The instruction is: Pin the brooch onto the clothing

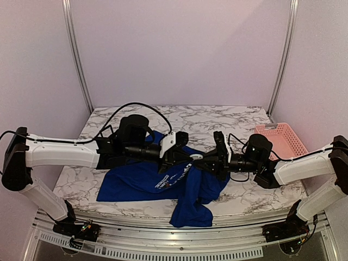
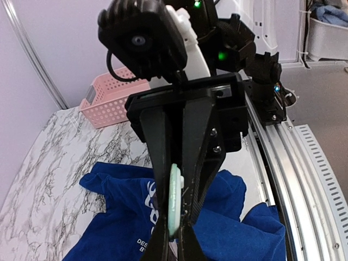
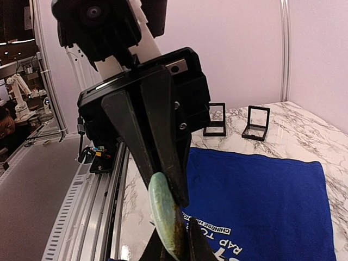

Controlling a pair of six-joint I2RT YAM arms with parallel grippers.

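Marble table (image 1: 217,117), blue shirt (image 1: 136,184), pink basket (image 1: 271,126)

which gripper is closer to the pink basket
Right. The right gripper is at mid-table on the side of the pink basket, with bare marble between them. The left gripper faces it from farther away, over the T-shirt; both hold the brooch.

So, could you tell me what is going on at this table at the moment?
The two arms are nose to nose above the marble table. The left gripper and the right gripper each appear to have their jaws closed on the brooch, a small pale green disc held on edge in the air between them. The blue T-shirt lies rumpled underneath, with one fold spilling toward the near edge. The brooch is not yet pinned to it.
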